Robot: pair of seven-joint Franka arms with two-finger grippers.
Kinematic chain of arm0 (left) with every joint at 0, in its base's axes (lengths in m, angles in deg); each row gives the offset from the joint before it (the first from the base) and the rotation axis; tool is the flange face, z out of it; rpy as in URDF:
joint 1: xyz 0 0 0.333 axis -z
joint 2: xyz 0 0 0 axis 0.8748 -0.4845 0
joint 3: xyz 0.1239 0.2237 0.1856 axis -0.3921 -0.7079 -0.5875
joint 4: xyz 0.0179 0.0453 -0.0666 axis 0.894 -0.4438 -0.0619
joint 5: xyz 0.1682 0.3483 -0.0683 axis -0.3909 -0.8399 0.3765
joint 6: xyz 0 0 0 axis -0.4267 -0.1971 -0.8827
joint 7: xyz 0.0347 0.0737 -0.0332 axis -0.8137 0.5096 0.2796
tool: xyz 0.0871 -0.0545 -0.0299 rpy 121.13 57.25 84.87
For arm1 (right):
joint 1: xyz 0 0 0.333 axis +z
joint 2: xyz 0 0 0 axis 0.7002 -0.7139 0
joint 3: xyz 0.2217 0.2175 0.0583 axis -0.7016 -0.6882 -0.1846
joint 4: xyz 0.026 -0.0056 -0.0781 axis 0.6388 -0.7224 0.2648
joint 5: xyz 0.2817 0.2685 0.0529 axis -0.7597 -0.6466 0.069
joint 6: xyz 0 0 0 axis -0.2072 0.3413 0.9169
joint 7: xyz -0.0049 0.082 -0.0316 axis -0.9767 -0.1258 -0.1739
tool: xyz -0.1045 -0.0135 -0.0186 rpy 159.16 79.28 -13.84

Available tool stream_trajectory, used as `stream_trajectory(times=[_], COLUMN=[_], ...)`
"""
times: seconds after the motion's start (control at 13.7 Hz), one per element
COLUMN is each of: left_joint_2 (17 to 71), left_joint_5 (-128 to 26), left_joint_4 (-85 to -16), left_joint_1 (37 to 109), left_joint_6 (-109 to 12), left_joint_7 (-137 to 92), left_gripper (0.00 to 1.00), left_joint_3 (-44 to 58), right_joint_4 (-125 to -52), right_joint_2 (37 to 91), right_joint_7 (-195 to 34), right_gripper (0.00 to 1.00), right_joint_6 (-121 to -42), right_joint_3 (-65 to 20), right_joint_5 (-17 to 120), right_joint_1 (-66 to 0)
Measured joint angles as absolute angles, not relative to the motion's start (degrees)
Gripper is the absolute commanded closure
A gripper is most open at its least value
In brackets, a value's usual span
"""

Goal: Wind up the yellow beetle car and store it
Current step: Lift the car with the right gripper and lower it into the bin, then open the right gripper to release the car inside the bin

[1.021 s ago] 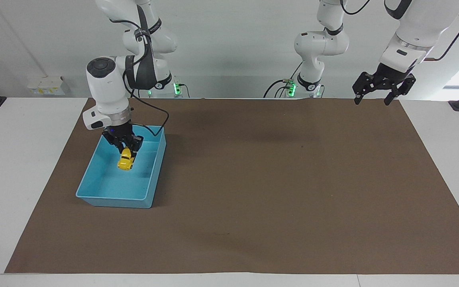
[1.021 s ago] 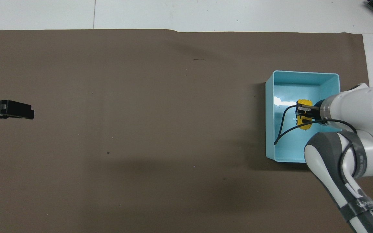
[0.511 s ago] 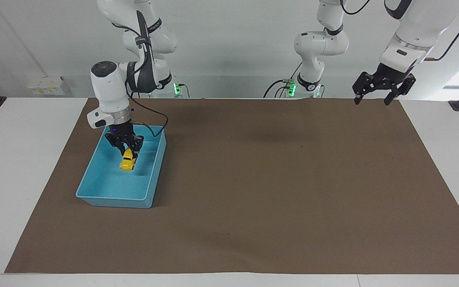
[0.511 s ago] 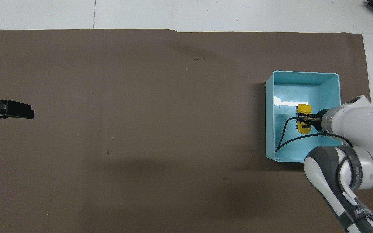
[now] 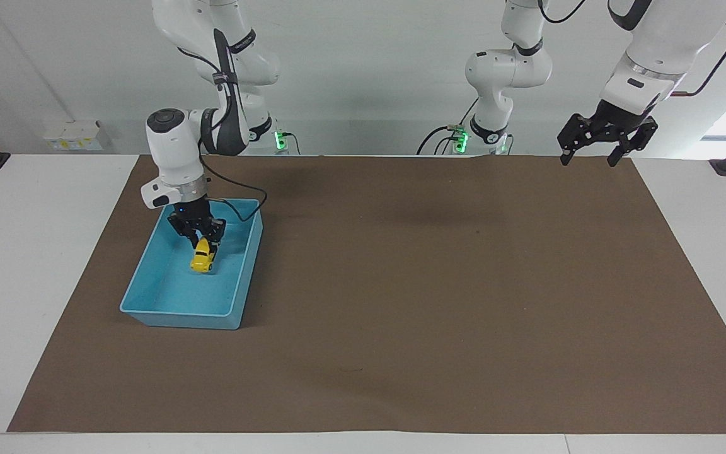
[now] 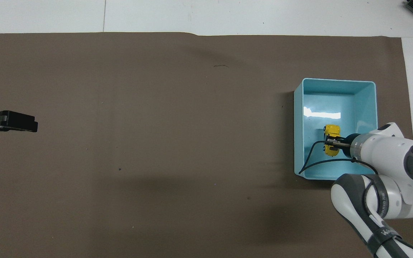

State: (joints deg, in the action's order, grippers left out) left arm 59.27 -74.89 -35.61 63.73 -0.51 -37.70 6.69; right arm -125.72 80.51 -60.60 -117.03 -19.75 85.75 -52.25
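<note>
The yellow beetle car [image 5: 201,260] is inside the blue bin [image 5: 149,277], roughly level, at or close to the bin's floor. My right gripper [image 5: 204,244] reaches down into the bin and is shut on the car's middle. In the overhead view the car [image 6: 332,129] shows in the middle of the bin [image 6: 335,84], with the right gripper [image 6: 332,142] across it. My left gripper [image 5: 588,161] is open and empty, raised over the mat's edge at the left arm's end, where it waits; it also shows in the overhead view [image 6: 31,126].
A brown mat [image 5: 401,284] covers most of the white table. The blue bin stands on it toward the right arm's end. A black cable [image 5: 246,189] hangs from the right wrist over the bin's rim.
My right gripper has gone down deeper into the bin with the car and drawn a little toward the robots. The left arm has not moved.
</note>
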Motion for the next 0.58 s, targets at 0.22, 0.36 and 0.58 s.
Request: stream_trajectory(times=[0.22,0.36,0.58], left_joint_2=[59.3,59.3,59.3], left_joint_5=[-74.9,-74.9,-74.9], left_joint_4=[-35.6,-35.6,-35.6], left_joint_1=[63.7,63.7,63.7], left_joint_6=[-0.5,-0.5,-0.5], left_joint_7=[-37.7,-37.7,-37.7], left_gripper=[0.0,0.0,0.0], left_joint_3=[6.7,6.7,6.7], right_joint_4=[-126.3,-126.4,-126.3], right_joint_2=[79.5,79.0,78.9], right_joint_7=[-60.7,-60.8,-60.9], right_gripper=[1.0,0.68,0.0], right_joint_6=[-118.3,-118.5,-118.6], right_joint_3=[-19.8,-19.8,-19.8], right_joint_5=[85.7,85.7,85.7], right_joint_1=[-52.3,-52.2,-52.1])
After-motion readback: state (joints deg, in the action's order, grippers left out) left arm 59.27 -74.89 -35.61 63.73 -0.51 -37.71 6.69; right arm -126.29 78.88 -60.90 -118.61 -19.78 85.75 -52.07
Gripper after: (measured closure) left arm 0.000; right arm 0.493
